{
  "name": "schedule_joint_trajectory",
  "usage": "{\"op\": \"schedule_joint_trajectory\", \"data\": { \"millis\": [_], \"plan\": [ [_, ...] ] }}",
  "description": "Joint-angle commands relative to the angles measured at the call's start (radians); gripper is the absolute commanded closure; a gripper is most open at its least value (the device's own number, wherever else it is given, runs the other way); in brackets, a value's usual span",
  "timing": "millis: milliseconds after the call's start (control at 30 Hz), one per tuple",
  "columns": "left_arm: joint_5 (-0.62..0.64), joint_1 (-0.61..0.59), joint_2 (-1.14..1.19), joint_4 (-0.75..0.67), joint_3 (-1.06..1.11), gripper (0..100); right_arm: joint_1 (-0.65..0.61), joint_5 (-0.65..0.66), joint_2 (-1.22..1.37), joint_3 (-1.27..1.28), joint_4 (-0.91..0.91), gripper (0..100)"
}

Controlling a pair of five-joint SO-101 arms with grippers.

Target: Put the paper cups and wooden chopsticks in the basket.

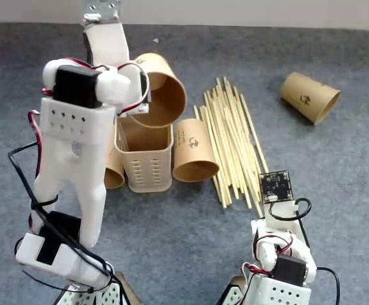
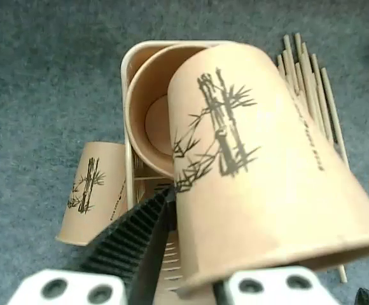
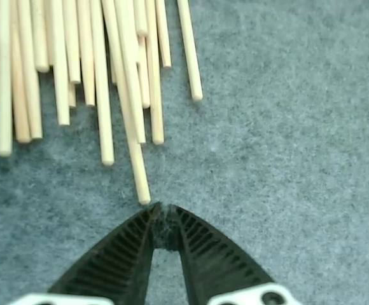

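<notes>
Paper cup w/ bamboo print is clamped in your left gripper. It's tilted, rim toward the wrist cam, over the basket. In the high view that's left of centre, at the basket's upper end. One black finger presses the cup's outer wall near the rim; the other finger is hidden behind the cup.

An open cup mouth shows just behind the held cup, w/in the basket rim. Can't tell if that cup sits fully inside.

Lying cup is on its side just beside the basket's right wall, mouth toward the frame's bottom. Half-hidden cup lies at the basket's left wall, partly under your left arm. Lone cup lies on its side at upper right, well apart from the rest.

Wooden chopsticks lie in a loose bundle on the grey carpet, centre-right, just right of the lying cup.

Your right gripper is closed on nothing, tips meeting, low over the carpet. The end of one chopstick is right at its tips.
</notes>
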Motion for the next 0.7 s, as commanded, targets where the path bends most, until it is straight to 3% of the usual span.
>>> {"op": "schedule_joint_trajectory", "data": {
  "millis": [0, 433, 567, 667],
  "plan": [
    [0.014, -0.065, -0.007, 0.008, 0.042, 82, 0.012, 0.008, -0.005, 0.145, -0.015, 99.2],
    [-0.02, -0.18, -0.16, -0.038, -0.102, 81, 0.01, 0.008, -0.005, 0.145, -0.016, 99.2],
    [-0.207, -0.325, -0.209, -0.083, -0.219, 81, 0.012, 0.008, -0.005, 0.145, -0.016, 99.2],
    [-0.54, -0.406, -0.245, -0.018, -0.231, 82, 0.012, 0.008, -0.005, 0.145, -0.016, 99.2]
  ]
}}
